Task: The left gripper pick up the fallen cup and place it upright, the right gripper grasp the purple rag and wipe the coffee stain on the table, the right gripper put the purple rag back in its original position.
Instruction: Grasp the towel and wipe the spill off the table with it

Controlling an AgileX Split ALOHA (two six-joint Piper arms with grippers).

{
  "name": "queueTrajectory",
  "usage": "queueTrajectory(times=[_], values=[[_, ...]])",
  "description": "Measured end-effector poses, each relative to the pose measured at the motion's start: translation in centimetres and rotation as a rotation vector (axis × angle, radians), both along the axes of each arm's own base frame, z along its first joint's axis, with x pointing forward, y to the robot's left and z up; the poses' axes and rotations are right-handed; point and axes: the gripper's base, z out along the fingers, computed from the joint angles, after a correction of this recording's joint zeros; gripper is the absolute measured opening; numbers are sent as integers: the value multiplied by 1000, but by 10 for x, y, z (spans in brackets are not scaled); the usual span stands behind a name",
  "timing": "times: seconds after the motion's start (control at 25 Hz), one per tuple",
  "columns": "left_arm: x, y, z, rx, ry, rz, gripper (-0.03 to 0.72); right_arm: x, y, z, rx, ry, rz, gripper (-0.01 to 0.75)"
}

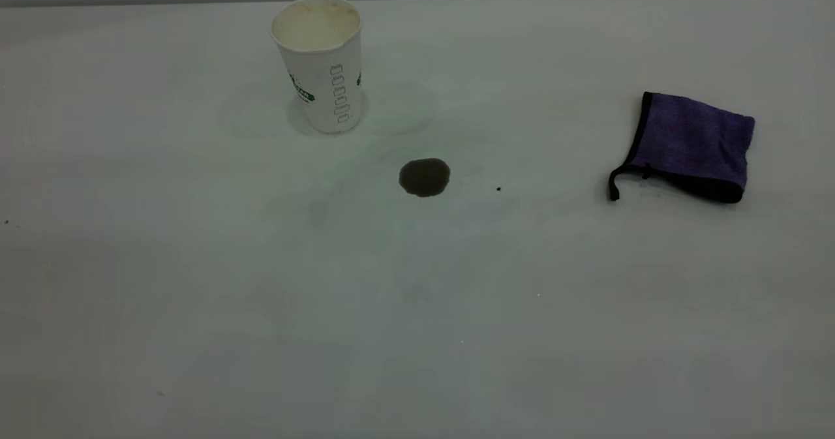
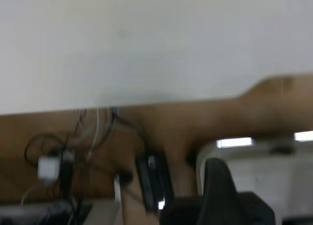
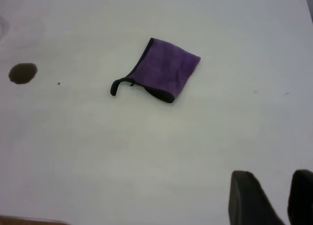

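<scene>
Cup (image 1: 321, 67): upright, at 11 o'clock of the coffee stain (image 1: 425, 177).
Purple rag (image 1: 691, 147): at 3 o'clock of the stain.
Right gripper (image 3: 272, 198): high above the table (image 1: 261, 295), holding nothing, fingers parted.
Left gripper (image 2: 220, 195): jaw gap unreadable.

The cup (image 1: 319, 64) stands upright on the worktop (image 1: 196, 295). From the right tool (image 3: 271, 198), the rag (image 3: 164, 71) lies well ahead; the stain (image 3: 22, 73) lies to its left, between rag and cup.

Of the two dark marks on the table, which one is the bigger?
The coffee stain, a roundish brown blot in front of the cup; the other is only a tiny black speck.
</scene>
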Motion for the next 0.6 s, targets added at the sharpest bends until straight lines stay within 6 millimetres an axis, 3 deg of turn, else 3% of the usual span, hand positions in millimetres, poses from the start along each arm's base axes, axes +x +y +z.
queueTrajectory(times=[0.24, 0.6], values=[[-34, 5, 0, 0, -234, 44, 513, 0, 0, 0, 0, 0, 0, 238], [-66, 6, -4, -23, -459, 56, 513, 0, 0, 0, 0, 0, 0, 238]])
